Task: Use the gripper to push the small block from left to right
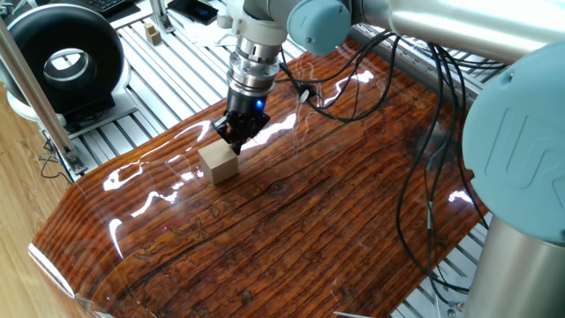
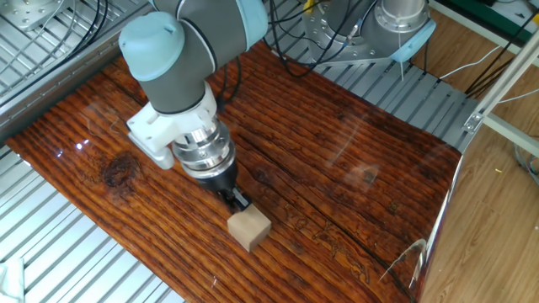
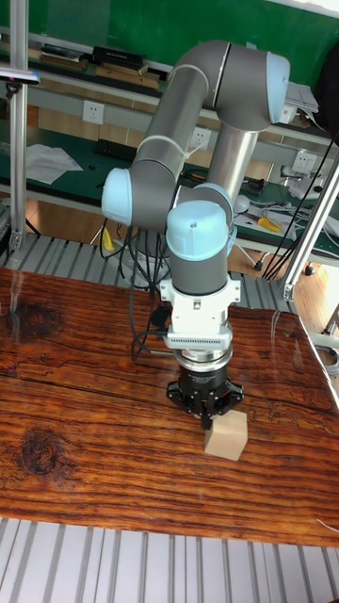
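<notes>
Pressing its closed black tips against one side of the small block (image 1: 219, 162), the gripper (image 1: 235, 134) stands nearly upright over the table (image 1: 291, 230); the two fingers are drawn together with no gap showing, and they hold nothing, only touch the cube from the side. On the black gripper body just above the claw a blue light glows, seen best from the fixed view with the ring lamp in its corner; from the other fixed view the gripper (image 2: 236, 199) points down and slightly toward the block (image 2: 249, 229), which sits flat on the glossy red-brown planks; its top face is plain and unmarked. From the tall fixed view the gripper (image 3: 209, 412) hangs straight down from the grey and light-blue arm (image 3: 200, 226), and the block (image 3: 226, 435) lies just right of the fingertips, touching them, with one corner turned toward the camera; the cube sits toward the right part of the wooden top and nearer to its near edge than to its far one, with bare wood all around it. Black cables (image 1: 424, 159) trail from the arm across the far part of the table, well apart from the block; a black ring-shaped lamp (image 1: 62, 60) stands on the slatted metal bench beyond the table's end, and a much tinier wooden piece (image 1: 154, 34) rests on that same bench, far from the claw.
</notes>
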`<state>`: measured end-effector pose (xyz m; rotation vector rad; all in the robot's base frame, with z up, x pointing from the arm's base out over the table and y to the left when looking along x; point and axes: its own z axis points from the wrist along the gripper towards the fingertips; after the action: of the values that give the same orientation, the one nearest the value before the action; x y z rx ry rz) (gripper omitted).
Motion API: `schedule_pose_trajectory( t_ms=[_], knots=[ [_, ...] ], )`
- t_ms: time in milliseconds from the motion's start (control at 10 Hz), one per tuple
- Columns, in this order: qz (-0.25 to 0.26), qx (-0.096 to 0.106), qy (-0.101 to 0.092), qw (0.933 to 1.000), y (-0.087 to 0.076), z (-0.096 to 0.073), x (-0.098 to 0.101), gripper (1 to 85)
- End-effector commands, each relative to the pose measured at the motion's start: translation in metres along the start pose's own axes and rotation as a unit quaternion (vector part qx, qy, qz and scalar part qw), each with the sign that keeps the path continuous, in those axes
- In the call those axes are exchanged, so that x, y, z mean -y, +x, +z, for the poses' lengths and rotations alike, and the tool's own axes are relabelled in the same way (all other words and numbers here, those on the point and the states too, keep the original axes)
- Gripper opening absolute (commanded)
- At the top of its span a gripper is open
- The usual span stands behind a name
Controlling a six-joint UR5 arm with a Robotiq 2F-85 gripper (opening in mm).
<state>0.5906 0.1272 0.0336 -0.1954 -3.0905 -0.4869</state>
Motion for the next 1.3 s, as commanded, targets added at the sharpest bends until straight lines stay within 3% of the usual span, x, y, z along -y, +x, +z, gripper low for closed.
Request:
schedule_pose_trajectory(
  t_ms=[0, 400, 1200],
  knots=[
    [0.002, -0.001, -0.033, 0.9994, 0.001, -0.001, -0.019, 1.0],
    [0.008, 0.004, -0.052, 0.9986, 0.001, 0.0, -0.03, 1.0],
    [0.003, 0.013, -0.107, 0.9942, -0.003, -0.002, -0.058, 1.0]
  ],
)
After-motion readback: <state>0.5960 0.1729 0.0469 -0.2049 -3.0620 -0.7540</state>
